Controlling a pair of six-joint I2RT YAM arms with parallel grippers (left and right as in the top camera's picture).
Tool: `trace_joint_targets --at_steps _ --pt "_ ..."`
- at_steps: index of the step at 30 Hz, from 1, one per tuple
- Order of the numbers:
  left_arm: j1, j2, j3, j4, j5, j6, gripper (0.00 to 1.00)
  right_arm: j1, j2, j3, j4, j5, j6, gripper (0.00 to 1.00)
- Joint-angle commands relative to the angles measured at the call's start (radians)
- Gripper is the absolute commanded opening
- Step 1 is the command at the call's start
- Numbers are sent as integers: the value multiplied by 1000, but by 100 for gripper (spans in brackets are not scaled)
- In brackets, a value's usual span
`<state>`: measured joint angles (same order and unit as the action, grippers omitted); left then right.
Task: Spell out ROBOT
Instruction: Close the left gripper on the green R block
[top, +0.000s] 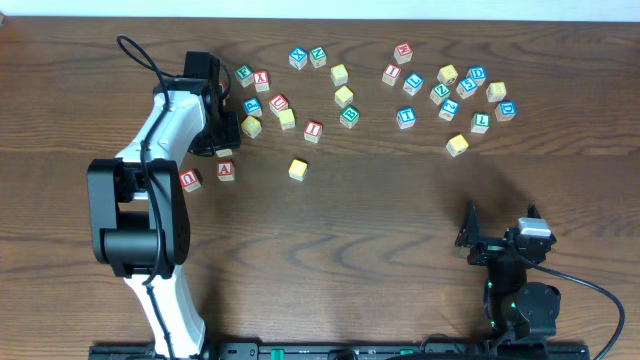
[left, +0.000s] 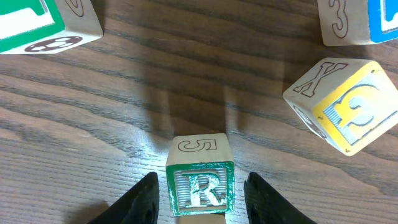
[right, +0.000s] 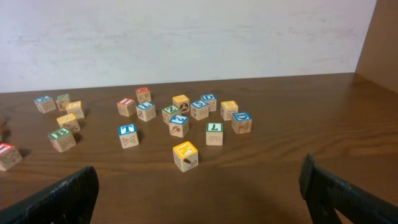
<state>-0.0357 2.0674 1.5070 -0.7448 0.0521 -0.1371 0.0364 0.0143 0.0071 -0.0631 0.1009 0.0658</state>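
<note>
- Progress: no word is laid out. No row of cubes stands anywhere on the bench (top: 380, 260), and the cubes lie scattered across the upper half of the overhead frame. I judge the task to be at its first letter.
- R cube (left: 200, 190): green-bordered, R face up, with a "5" on the side towards frame centre. It sits on the bench at the lower centre of the left wrist frame. In the overhead frame it is left of centre, under the left arm's wrist and largely hidden.
- Left fingers (left: 140, 202): parted, one on each side of the R cube, with a strip of bare bench showing between each and the cube. No grasp is made.
- Right fingers (right: 62, 196): spread wide at the lower corners of the right wrist frame, with nothing between them. The arm sits at the lower right of the overhead frame.
- Outstanding: R is to be gripped and placed, then O, B, O, T.
  - The blue T cube (right: 127, 132) sits in the right-hand scatter.
  - B and the O faces are not legible.
  - One yellow cube (top: 298, 169) stands alone below the scatter.
- Not required: the red A cube (top: 226, 170) and U cube (top: 190, 180), just below the left arm's wrist.
- Surface: dark brown wood grain with a slight sheen.
- Room: a pale wall (right: 186, 37) stands behind the far edge. A brown panel (right: 379, 43) is at the upper right of the right wrist frame.
</note>
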Motion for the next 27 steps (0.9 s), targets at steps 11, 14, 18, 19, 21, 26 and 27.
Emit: trace_joint_targets --at_steps 11,14,18,19,21,26,27 --pt "2 26 -3 2 -15 2 45 -10 -8 -2 -3 -3 -11 99" --pt "2 26 -3 6 -15 2 44 -10 -8 -2 -3 -3 -12 99" --pt "2 26 -3 6 -15 2 45 -10 -8 -2 -3 -3 -11 99" --pt "2 26 -3 6 -15 2 44 -10 -8 -2 -4 -3 -11 99" --pt "2 26 -3 6 -15 2 44 -10 -8 -2 -4 -3 -11 99" --pt "2 26 -4 2 -15 2 44 -10 -8 -2 -3 -3 -12 99" --pt "2 26 -6 2 -15 2 44 -10 -8 -2 -3 -3 -11 99"
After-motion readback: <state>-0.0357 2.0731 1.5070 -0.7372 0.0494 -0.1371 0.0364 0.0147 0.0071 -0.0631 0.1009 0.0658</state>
